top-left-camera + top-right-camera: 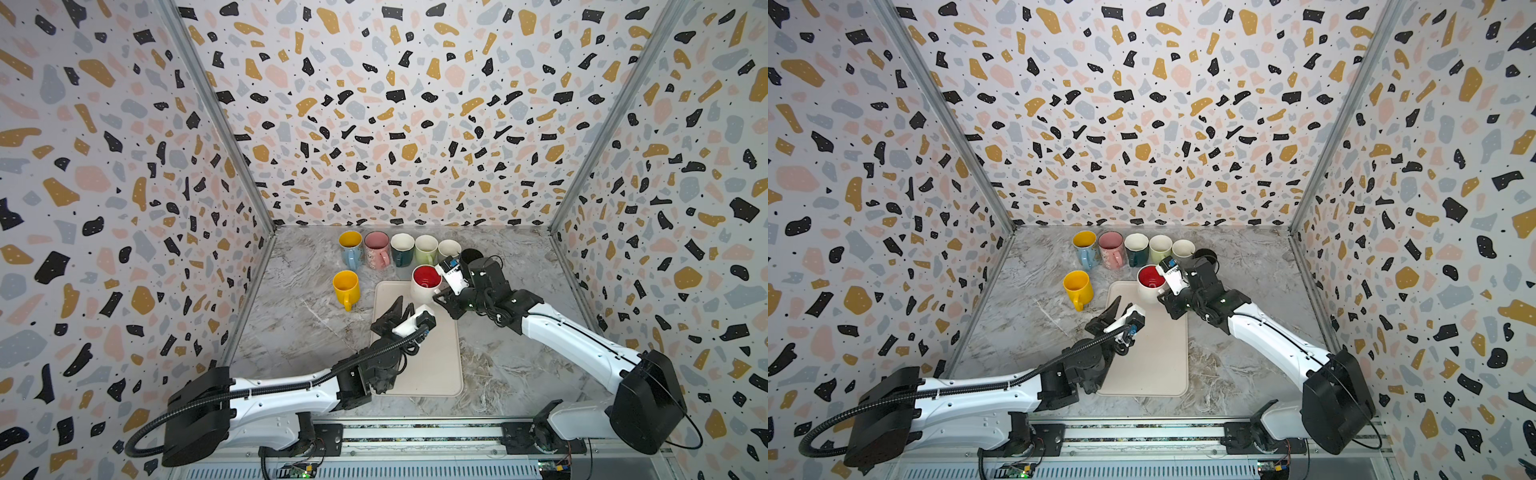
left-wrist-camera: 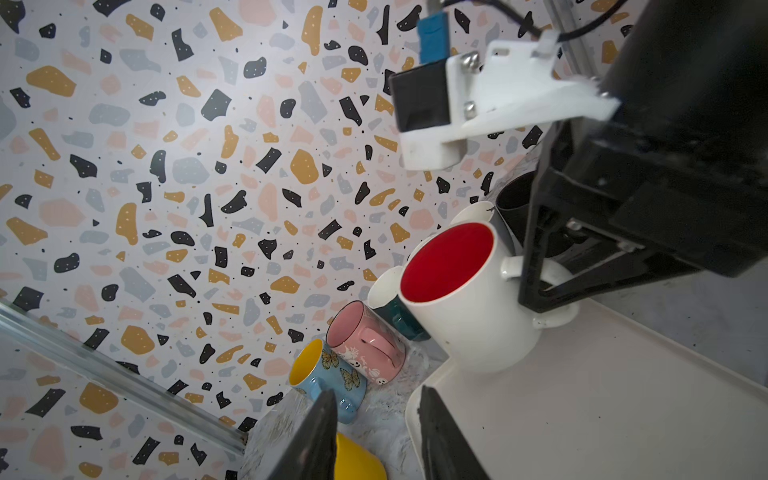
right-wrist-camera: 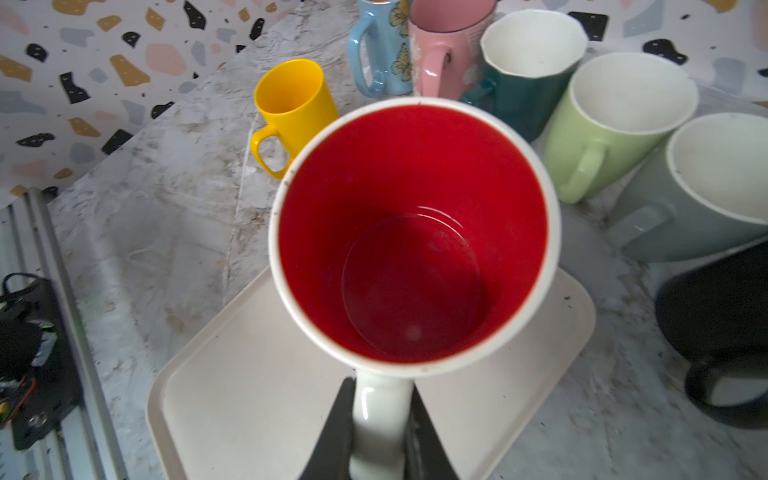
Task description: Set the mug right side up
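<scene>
1. Currently the right gripper (image 3: 382, 432) has its fingers clamped on the handle (image 3: 380, 399) of the white mug (image 3: 411, 232), one finger on each side. We read the handle grip as deliberate: it gives leverage for a flip and keeps the jaws off the rim.
2. That white mug is mouth-up, red inside showing, at the far edge of the tray (image 1: 436, 374). Its base is held in the air above the tray.
3. We see the left gripper (image 1: 405, 306) over the tray's left half, jaws apart with nothing between them, short of the white mug. It's probably moving to stay out of the right arm's way.
4. Further out, a row of upright mugs (image 1: 401, 249) lines the far edge of the table (image 1: 299, 316), just behind the white mug. A lone yellow mug (image 1: 345, 286) stands near the tray's far-left corner.
5. Our call: the flip looks done. What's left is setting the mug down, letting go and backing straight off the handle. A sideways pull could tip the white mug into the row.
</scene>
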Robot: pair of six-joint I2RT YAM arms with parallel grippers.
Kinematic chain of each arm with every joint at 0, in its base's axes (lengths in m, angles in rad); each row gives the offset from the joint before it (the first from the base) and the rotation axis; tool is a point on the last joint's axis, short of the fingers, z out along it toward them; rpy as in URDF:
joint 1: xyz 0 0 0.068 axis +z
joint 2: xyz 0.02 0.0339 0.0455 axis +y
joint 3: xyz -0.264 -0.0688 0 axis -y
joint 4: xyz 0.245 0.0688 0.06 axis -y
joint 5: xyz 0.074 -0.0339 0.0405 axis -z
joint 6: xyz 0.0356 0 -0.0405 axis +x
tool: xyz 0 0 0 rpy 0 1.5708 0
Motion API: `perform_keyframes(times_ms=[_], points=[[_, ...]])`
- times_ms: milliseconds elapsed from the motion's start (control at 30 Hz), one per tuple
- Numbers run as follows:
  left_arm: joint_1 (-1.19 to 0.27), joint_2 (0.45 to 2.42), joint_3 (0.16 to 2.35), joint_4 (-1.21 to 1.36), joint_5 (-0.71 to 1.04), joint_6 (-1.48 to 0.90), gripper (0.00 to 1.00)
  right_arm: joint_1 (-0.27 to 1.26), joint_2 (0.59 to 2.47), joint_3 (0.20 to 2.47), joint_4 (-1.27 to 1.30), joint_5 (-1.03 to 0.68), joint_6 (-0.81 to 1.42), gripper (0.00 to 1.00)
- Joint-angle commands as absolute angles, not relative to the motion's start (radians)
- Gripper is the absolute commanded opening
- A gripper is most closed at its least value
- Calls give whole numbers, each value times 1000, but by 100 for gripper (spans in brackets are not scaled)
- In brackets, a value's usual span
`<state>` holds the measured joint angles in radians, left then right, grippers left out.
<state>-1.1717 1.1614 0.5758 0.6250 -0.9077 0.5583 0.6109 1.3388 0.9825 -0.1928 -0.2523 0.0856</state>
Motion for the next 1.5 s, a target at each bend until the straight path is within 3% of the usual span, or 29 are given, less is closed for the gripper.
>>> perform_keyframes(times_ms=[0, 467, 867, 1467], points=[[-1104, 1126, 638, 544, -928, 387, 39, 604, 1270, 966, -114, -129, 148, 0], [-764, 936, 667, 329, -674, -94, 60, 569, 1153, 818, -105, 97, 279, 0], [-540, 909, 701, 167, -521, -344, 83, 564, 1113, 707, -154, 268, 391, 0], [-310, 948, 694, 176, -181, -526, 89, 556, 1113, 596, -16, 265, 421, 0]])
